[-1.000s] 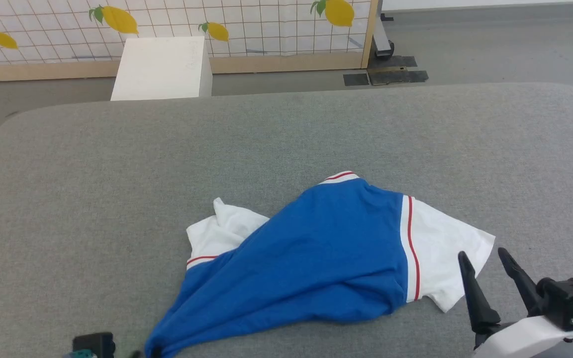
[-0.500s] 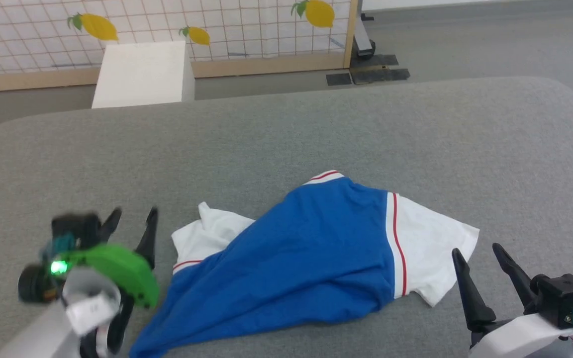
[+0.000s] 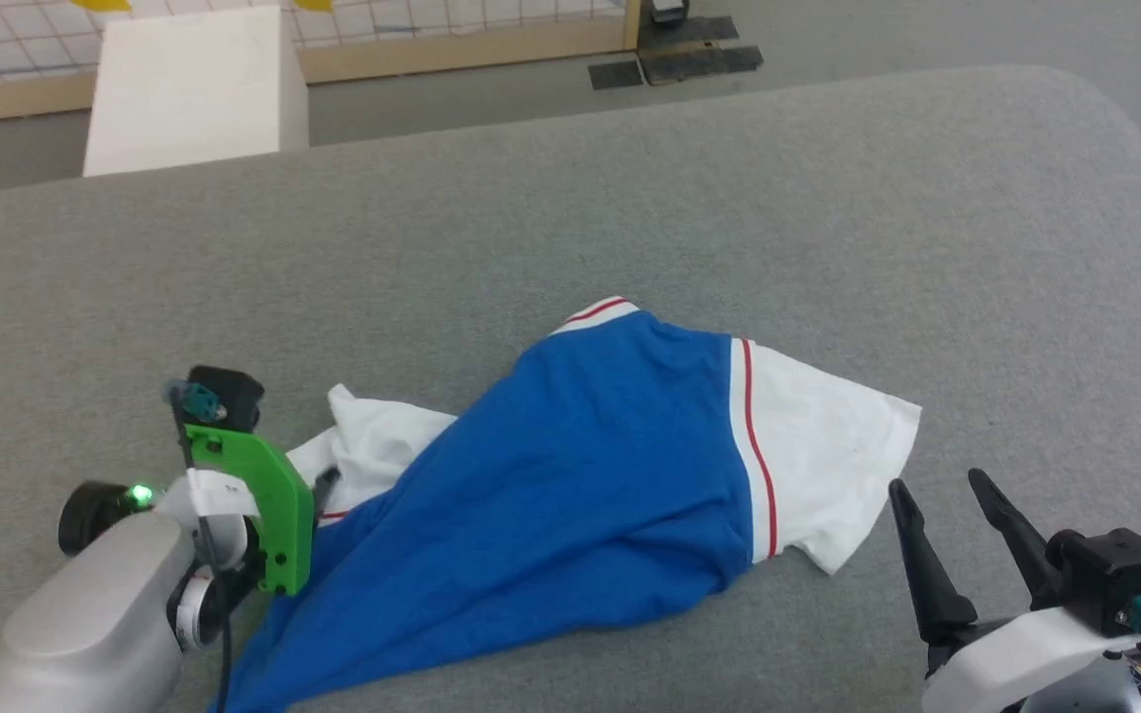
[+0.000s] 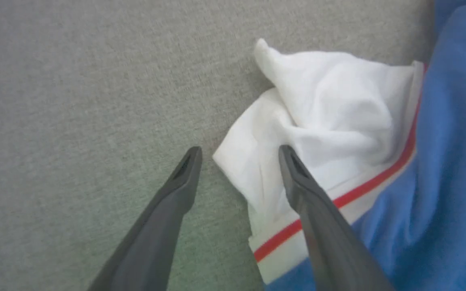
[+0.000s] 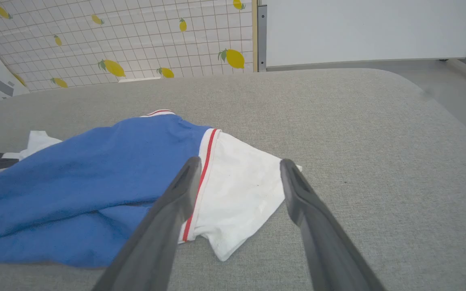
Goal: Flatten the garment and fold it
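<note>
Your left gripper (image 4: pixel 240 151) is spread wide and holds nothing. One finger is over the bunched sleeve (image 4: pixel 338 101) and the other over bare table (image 4: pixel 75 101), with the sleeve's corner between them. I'd judge the step in hand to be catching this sleeve to pull it flat. Go down until both tips straddle the cuff edge and close on the outer layer alone. Then draw toward 9 o'clock, low and slow, so the folds slide open instead of dragging the whole shirt (image 3: pixel 580 475). I can't tell whether the tips touch cloth yet.

Your right gripper (image 3: pixel 936 482) is also open and empty, at 5 o'clock of the flat sleeve (image 3: pixel 828 446), just off its corner. It could pin that side, or pull it toward 3 o'clock, as a counter-hold.

The shirt lies mid-table as a blue wedge, with the collar (image 3: pixel 600 312) at 12 o'clock and a narrow tail running to 7 o'clock. The cloth looks like thin, limp jersey that creases softly. The bunched sleeve stands in rounded puffs, while the other lies smooth. A red stripe (image 4: pixel 338 200) runs along each sleeve seam. The table is covered in grey, felt-like fabric that is probably grippy, so expect drag.
</note>
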You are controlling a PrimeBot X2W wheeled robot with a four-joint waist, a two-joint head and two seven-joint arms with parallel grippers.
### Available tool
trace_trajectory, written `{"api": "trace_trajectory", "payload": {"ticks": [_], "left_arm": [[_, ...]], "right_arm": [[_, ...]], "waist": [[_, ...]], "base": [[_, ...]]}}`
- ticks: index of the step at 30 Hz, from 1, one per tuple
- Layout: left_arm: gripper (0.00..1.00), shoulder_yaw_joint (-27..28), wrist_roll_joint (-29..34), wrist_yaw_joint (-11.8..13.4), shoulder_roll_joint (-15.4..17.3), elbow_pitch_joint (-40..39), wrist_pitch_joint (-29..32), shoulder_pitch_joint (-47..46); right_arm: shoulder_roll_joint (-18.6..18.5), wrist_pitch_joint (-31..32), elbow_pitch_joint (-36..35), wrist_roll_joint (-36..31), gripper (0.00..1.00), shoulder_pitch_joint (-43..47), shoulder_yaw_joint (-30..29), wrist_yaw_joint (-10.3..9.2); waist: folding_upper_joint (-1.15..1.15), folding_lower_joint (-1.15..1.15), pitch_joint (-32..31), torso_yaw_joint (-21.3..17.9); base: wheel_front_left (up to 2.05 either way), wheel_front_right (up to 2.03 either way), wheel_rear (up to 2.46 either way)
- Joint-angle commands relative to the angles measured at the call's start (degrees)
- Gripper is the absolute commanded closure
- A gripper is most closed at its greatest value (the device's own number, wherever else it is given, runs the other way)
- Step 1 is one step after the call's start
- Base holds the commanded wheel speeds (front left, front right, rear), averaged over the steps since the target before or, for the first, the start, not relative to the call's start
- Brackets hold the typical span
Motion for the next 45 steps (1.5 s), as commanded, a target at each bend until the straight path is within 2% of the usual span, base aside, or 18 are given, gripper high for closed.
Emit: {"api": "trace_trajectory", "payload": {"ticks": [1, 6, 7, 8, 9, 12, 17, 24, 27, 31, 36, 37, 38, 43, 45], "left_arm": [[0.0, -0.8, -0.5, -0.8, -0.6, 1.6, 1.8, -1.1], [0.0, -4.0, -0.6, -3.0, -2.1, 6.9, 8.2, -1.8], [0.15, -4.6, -0.8, -3.7, -2.7, 7.8, 9.3, -1.9], [0.65, -5.0, -0.8, -4.1, -3.2, 8.5, 9.9, -1.9], [1.0, -5.8, -0.6, -4.6, -3.8, 9.3, 10.7, -1.9], [1.0, -6.0, 0.0, -5.0, -5.3, 10.5, 9.3, -2.6], [1.0, -2.0, 1.0, -2.5, -6.1, 12.3, -2.0, -5.0], [1.0, 5.4, -0.1, 2.8, -3.3, 10.5, -15.9, -4.6], [1.0, 9.3, -3.0, 5.8, -1.1, 9.0, -19.9, -0.1], [1.0, 13.2, -8.0, 9.0, 0.9, 6.5, -22.4, 9.4], [1.0, 16.5, -13.1, 11.9, 1.3, 2.8, -25.0, 20.8], [0.85, 16.8, -13.6, 12.2, 1.1, 2.1, -25.4, 22.2], [0.0, 17.2, -13.9, 12.5, 1.0, 1.2, -26.1, 23.6], [0.0, 19.4, -10.2, 14.2, 0.3, -3.2, -29.0, 25.7], [0.0, 24.2, -6.2, 14.4, -0.6, -6.9, -29.2, 25.4]], "right_arm": [[0.1, -0.4, 0.3, 0.2, 0.0, -1.2, 0.0, -0.08], [0.1, -0.7, 0.9, 0.4, 0.0, -2.0, 0.1, -0.08], [0.1, -0.8, 1.0, 0.5, 0.0, -2.2, 0.2, -0.08], [0.1, -0.8, 1.0, 0.5, 0.0, -2.3, 0.2, -0.08], [0.1, -0.9, 1.2, 0.6, 0.0, -2.3, 0.2, -0.08], [0.1, -1.1, 1.5, 0.9, 0.0, -2.5, 0.1, -0.08], [0.1, -1.2, 2.2, 1.5, 0.0, -2.5, -0.2, -0.08], [0.1, -1.1, 2.7, 1.8, 0.0, -2.0, -0.8, -0.08], [0.1, -1.2, 2.8, 2.0, 0.0, -1.5, -0.9, -0.08], [0.1, -1.1, 2.9, 2.2, 0.0, -0.8, -1.0, -0.08], [0.1, -1.0, 2.9, 2.4, 0.0, -0.2, -1.6, -0.08], [0.1, -1.0, 2.9, 2.4, 0.0, -0.1, -1.7, -0.08], [0.1, -0.9, 2.9, 2.4, 0.0, 0.0, -2.0, -0.08], [0.1, -0.5, 2.6, 2.4, 0.0, 0.4, -2.9, -0.08], [0.1, -0.4, 2.4, 2.2, 0.0, 0.6, -3.3, -0.08]], "waist": [[0.69, 0.0, 1.5, -1.2], [0.69, 0.0, 2.4, -1.7], [0.69, 0.0, 2.6, -1.8], [0.69, 0.0, 2.7, -1.8], [0.69, 0.0, 2.7, -1.9], [0.69, 0.0, 2.9, -1.7], [0.69, 0.0, 2.2, -0.7], [0.69, 0.0, 0.5, 1.0], [0.69, 0.0, -0.1, 1.5], [0.69, 0.0, -0.7, 2.0], [0.69, 0.0, -1.4, 2.7], [0.69, 0.0, -1.5, 2.8], [0.69, 0.0, -1.7, 3.2], [0.69, 0.0, -3.1, 4.4], [0.69, 0.0, -3.5, 4.8]], "base": [[0.0, 0.0, 0.0], [0.0, 0.0, 0.0], [0.0, 0.0, 0.0], [0.0, 0.0, 0.0], [0.0, 0.0, 0.0], [0.0, 0.0, 0.0], [0.0, 0.0, 0.0], [0.0, 0.0, 0.0], [0.0, 0.0, 0.0], [0.0, 0.0, 0.0], [0.0, 0.0, 0.0], [0.0, 0.0, 0.0], [0.0, 0.0, 0.0], [0.0, 0.0, 0.0], [0.0, 0.0, 0.0]]}}
